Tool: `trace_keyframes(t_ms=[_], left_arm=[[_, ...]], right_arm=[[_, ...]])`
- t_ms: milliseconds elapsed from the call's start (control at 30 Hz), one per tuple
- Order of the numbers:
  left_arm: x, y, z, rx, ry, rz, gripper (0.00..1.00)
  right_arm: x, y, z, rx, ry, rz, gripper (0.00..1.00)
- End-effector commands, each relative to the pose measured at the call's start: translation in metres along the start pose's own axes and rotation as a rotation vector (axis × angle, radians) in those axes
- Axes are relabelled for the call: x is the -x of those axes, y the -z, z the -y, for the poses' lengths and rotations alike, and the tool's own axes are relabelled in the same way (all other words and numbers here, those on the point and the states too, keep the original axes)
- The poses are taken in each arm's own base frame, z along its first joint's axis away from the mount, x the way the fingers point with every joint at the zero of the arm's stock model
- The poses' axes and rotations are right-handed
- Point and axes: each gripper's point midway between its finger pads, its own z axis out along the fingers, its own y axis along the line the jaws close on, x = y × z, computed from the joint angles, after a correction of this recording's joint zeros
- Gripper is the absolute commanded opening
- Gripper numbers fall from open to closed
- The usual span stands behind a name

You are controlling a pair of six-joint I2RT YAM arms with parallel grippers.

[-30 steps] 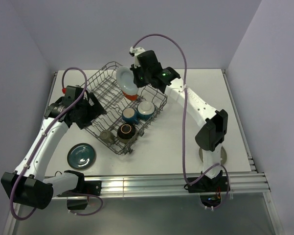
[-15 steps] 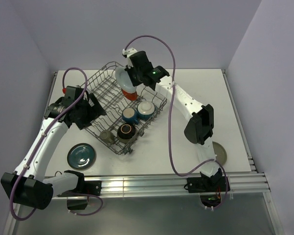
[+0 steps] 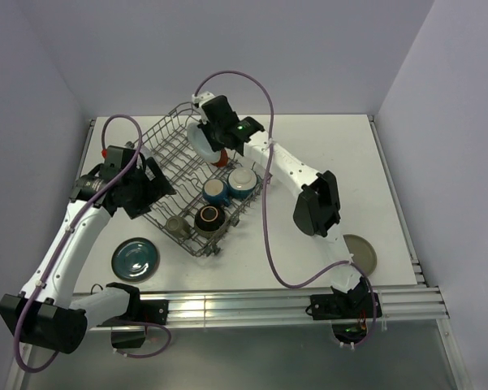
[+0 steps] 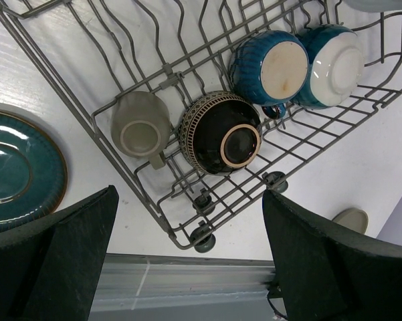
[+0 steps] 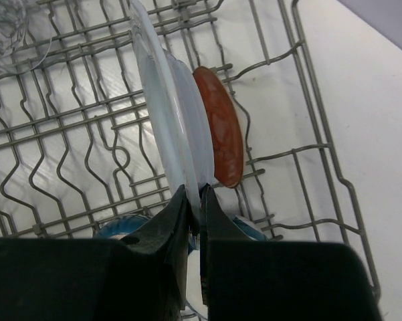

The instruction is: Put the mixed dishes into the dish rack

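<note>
Right wrist: thin glossy pale plate [image 5: 174, 120].

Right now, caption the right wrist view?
Right pincer grips upright pale plate beside red-orange plate standing in dish rack.

The right gripper [image 3: 212, 136] holds a pale blue-white plate [image 3: 200, 140] upright at the dish rack's [image 3: 166, 154] far end, just beside a red-orange plate [image 3: 220, 157] (blue cups [image 3: 214, 192] sit nearer); a teal plate [image 3: 135, 258] lies outside it.
</note>
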Motion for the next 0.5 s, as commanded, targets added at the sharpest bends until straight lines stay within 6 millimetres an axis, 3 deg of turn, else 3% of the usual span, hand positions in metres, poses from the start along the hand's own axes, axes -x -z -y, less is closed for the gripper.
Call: trace_keyframes(t_ms=[0,300,467], left_arm=[[-0.001,0.009,-0.003,-0.007,-0.027,0.02,0.95],[-0.003,0.008,-0.006,-0.003,-0.027,0.016,0.96],[-0.004,0.008,-0.007,-0.002,-0.03,0.018,0.96]], right_arm=[[0.04,0.006,-0.012,-0.012,0.015,0.136,0.0],[0.014,-0.012,-0.022,-0.052,0.05,0.08,0.0],[0.009,-0.017,-0.021,-0.068,0.051,0.072,0.0]])
